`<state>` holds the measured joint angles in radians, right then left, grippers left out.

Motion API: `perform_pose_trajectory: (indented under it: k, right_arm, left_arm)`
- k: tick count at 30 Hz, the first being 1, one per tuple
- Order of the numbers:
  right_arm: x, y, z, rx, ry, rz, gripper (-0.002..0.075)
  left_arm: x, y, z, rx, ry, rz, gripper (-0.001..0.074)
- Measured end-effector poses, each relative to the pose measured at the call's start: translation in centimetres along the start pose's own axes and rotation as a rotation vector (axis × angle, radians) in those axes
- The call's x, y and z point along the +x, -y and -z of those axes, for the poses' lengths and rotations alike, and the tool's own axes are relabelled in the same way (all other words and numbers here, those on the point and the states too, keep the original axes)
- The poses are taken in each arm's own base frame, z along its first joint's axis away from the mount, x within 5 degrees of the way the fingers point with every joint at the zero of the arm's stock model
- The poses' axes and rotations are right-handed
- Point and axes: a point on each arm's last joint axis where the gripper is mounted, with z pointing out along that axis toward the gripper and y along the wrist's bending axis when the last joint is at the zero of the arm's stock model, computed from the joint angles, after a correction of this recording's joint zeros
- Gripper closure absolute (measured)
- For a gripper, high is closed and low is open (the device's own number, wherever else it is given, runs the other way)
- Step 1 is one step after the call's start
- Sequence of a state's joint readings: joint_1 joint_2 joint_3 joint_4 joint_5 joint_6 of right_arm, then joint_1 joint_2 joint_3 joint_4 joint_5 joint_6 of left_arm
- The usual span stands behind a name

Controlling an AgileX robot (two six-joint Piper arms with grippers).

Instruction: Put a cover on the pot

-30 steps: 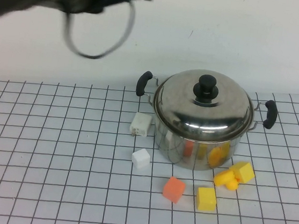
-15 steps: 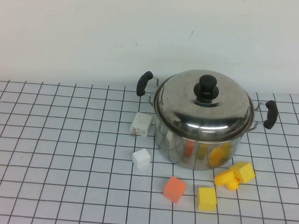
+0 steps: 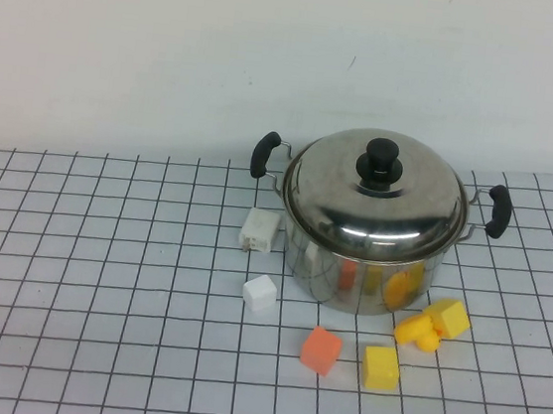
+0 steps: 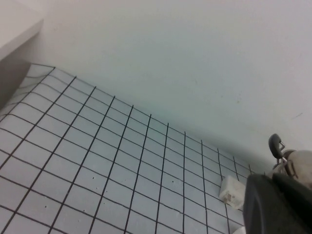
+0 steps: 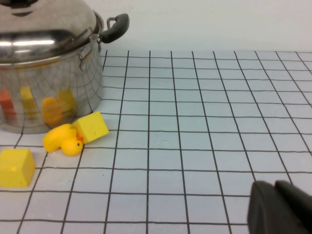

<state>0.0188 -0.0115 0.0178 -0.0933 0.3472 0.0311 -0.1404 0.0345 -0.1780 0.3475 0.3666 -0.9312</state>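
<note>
White gridded surface [image 3: 99,277] meets a plain pale wall. Toward the right rear stands the pot [image 3: 365,262], its domed lid [image 3: 372,198] with a black knob [image 3: 380,162] already seated on it. Near its base lie two white blocks [image 3: 259,230], an orange cube [image 3: 320,350], two yellow cubes [image 3: 380,368] and a yellow duck [image 3: 415,331]. Only a dark edge of the left gripper [image 4: 278,204] and of the right gripper [image 5: 280,209] shows in each wrist view; whether their fingers are spread or together I cannot tell.
</note>
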Motion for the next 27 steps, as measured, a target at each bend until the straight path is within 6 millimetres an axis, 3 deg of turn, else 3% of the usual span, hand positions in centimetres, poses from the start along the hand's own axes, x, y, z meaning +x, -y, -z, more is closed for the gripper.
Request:
perform_pose_trajectory:
  k: [12,19,27]
  right_arm:
    - [0.0,0.0,0.0,0.000,0.000,0.000,0.0717]
    - [0.0,0.0,0.0,0.000,0.000,0.000,0.0717]
    - [0.0,0.0,0.0,0.000,0.000,0.000,0.0717]
  left_arm:
    - [1.5,-0.3,-0.6,0.064,0.039,0.002,0.0736]
    - [3.4,-2.2,-1.1,-0.087,0.053,0.038,0.0736]
    - [4.3,-3.0,-1.0,-0.179,-0.043,-0.120,0.0736]
